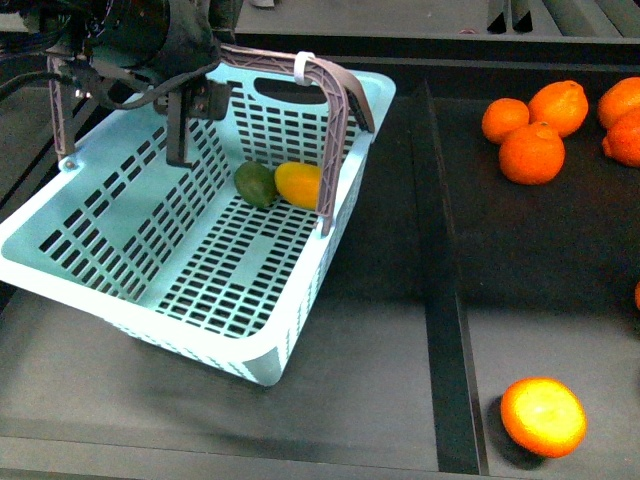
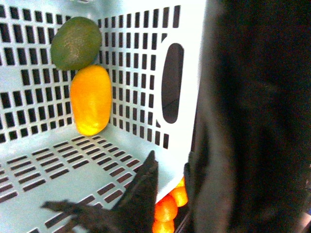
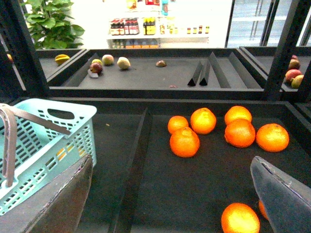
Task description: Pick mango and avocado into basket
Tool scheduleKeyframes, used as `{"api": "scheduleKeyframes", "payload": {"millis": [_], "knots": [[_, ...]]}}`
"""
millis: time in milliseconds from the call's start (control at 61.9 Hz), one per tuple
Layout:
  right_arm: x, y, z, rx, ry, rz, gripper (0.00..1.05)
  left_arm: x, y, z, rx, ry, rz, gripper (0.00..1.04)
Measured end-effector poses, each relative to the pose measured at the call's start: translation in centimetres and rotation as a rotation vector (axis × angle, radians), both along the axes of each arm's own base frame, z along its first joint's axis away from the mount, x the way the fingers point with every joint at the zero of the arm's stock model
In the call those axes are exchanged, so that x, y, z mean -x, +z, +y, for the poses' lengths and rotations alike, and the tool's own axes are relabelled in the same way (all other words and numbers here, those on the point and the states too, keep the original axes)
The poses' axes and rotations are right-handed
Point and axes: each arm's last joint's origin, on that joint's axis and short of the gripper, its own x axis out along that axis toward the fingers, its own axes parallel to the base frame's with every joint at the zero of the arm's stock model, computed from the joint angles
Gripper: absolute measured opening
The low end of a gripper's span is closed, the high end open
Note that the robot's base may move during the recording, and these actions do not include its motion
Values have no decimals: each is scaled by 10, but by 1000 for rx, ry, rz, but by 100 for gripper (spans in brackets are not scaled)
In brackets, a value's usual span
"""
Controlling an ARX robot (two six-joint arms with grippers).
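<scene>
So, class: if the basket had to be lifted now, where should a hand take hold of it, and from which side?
Probably the grey-brown swing handle, at its raised top bar, from above. It stands arched over the basket, clear of the avocado and mango below.

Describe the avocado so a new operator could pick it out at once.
Find the light teal basket on the left of the front view and look inside, at its far end. Two fruits lie there touching: the avocado is the shorter, dull dark green one, and the mango beside it is bright yellow-orange and longer.
</scene>
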Motion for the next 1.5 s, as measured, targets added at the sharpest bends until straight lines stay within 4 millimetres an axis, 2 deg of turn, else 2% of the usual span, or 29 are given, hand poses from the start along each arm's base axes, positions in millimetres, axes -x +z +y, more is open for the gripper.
{"api": "scheduleKeyframes", "payload": {"millis": [48, 178, 258, 307, 323, 388, 420, 452, 485, 533, 581, 614, 678, 727, 872, 1034, 1502], "knots": [[0, 0, 0, 0, 0, 0, 96, 6, 0, 7, -22, 40, 31, 44], [0, 0, 0, 0, 0, 0, 96, 17, 21, 26, -100, 98, 117, 78], [0, 0, 0, 0, 0, 0, 96, 29, 29, 33, -136, 124, 170, 94], [0, 0, 0, 0, 0, 0, 96, 36, 33, 37, -136, 119, 217, 98], [0, 0, 0, 0, 0, 0, 96, 39, 33, 38, -162, 101, 214, 96], [0, 0, 0, 0, 0, 0, 96, 53, 24, 51, -306, -12, -26, 84], [0, 0, 0, 0, -1, 0, 96, 64, 15, 58, -431, -97, -120, 78], [0, 0, 0, 0, -1, 0, 96, 88, 3, 71, -649, -194, -296, 68], [0, 0, 0, 0, 0, 0, 96, 103, 4, 79, -831, -243, -429, 61], [0, 0, 0, 0, 0, 0, 96, 119, 19, 88, -1035, -246, -581, 50], [0, 0, 0, 0, 1, 0, 96, 130, 31, 94, -1178, -247, -653, 41], [0, 0, 0, 0, 0, 0, 96, 143, 37, 99, -1288, -270, -674, 30], [0, 0, 0, 0, 0, 0, 96, 165, 30, 106, -1363, -330, -647, 10], [0, 0, 0, 0, 0, 0, 96, 174, 28, 109, -1378, -344, -637, 2], [0, 0, 0, 0, 0, 0, 96, 204, 30, 120, -1405, -343, -637, 2], [0, 0, 0, 0, 0, 0, 96, 227, 30, 133, -1408, -350, -637, 2], [0, 0, 0, 0, 0, 0, 96, 269, 33, 135, -1414, -342, -641, 2]]}}
